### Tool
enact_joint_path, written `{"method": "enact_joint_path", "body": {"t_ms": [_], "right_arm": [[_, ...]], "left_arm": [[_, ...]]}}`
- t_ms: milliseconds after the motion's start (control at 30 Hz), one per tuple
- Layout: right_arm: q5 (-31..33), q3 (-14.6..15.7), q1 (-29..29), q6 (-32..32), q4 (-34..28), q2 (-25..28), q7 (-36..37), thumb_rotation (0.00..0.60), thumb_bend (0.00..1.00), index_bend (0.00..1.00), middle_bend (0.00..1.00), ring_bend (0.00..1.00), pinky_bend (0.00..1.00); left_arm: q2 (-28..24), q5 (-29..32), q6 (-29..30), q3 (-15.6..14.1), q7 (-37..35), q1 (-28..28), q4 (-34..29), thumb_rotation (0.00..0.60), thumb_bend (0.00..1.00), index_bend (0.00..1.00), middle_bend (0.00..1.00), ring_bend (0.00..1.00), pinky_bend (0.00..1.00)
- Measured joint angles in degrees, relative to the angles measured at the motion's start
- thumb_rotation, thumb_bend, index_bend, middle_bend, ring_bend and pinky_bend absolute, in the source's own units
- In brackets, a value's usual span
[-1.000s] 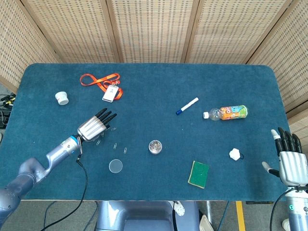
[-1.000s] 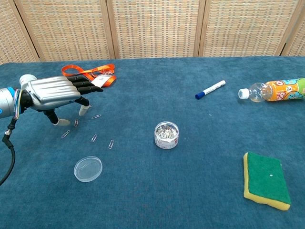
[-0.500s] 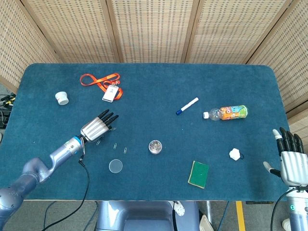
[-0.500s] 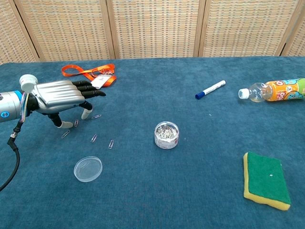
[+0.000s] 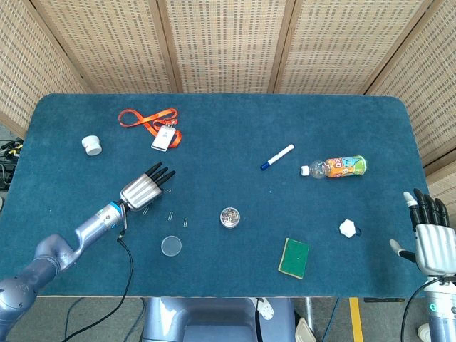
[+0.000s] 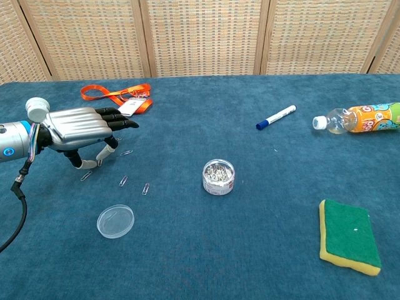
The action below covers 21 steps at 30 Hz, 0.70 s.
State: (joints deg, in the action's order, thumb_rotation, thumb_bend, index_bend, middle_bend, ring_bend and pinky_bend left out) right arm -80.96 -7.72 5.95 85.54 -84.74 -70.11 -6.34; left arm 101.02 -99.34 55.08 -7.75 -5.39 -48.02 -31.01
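Note:
My left hand [image 5: 143, 189] [image 6: 80, 128] hovers low over the blue table cloth, palm down, long fingers stretched toward the orange lanyard [image 6: 116, 96]. Its thumb and one finger hang down on either side of a paper clip [image 6: 99, 162]; I cannot see a grip on it. More loose paper clips [image 6: 123, 181] lie just right of the hand. A small clear jar of clips [image 6: 218, 177] [image 5: 229, 217] stands at mid-table, with its clear lid [image 6: 115, 220] [image 5: 171, 246] lying flat nearer the front. My right hand [image 5: 430, 241] is off the table's right edge, fingers straight and apart, holding nothing.
A white cap [image 5: 91, 145] sits far left. A blue-capped marker [image 6: 275, 117], a bottle [image 6: 360, 119] lying on its side and a green-and-yellow sponge [image 6: 349, 236] occupy the right half. A small white crumpled object [image 5: 347, 228] lies near the right front edge.
My left hand has slid a little to the right over the paper clips, and its thumb and lowered finger have drawn closer together. The right hand has stayed still.

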Motion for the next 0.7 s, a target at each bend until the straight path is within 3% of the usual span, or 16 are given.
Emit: {"method": "enact_joint_path", "body": {"t_ms": [100, 267, 700], "right_arm": [[0.01, -0.01, -0.02, 0.03, -0.04, 0.04, 0.07, 0.6, 0.0, 0.03, 0.0, 0.0, 0.0], [-0.01, 0.06, -0.01, -0.08, -0.09, 0.09, 0.06, 0.6, 0.0, 0.03, 0.0, 0.0, 0.0], [0.06, 0.05, -0.01, -0.11, -0.15, 0.08, -0.03, 0.6, 0.0, 0.03, 0.0, 0.0, 0.0]], "left_arm": [[-0.02, 0.29, -0.18, 0.0, 0.23, 0.01, 0.05, 0.6, 0.36, 0.62, 0.0, 0.0, 0.0], [0.13, 0.55, -0.35, -0.01, 0.1, -0.12, 0.34, 0.6, 0.36, 0.51, 0.0, 0.0, 0.0], [0.22, 1.01, -1.32, -0.22, 0.37, -0.42, 0.47, 0.6, 0.37, 0.49, 0.0, 0.0, 0.0]]}}
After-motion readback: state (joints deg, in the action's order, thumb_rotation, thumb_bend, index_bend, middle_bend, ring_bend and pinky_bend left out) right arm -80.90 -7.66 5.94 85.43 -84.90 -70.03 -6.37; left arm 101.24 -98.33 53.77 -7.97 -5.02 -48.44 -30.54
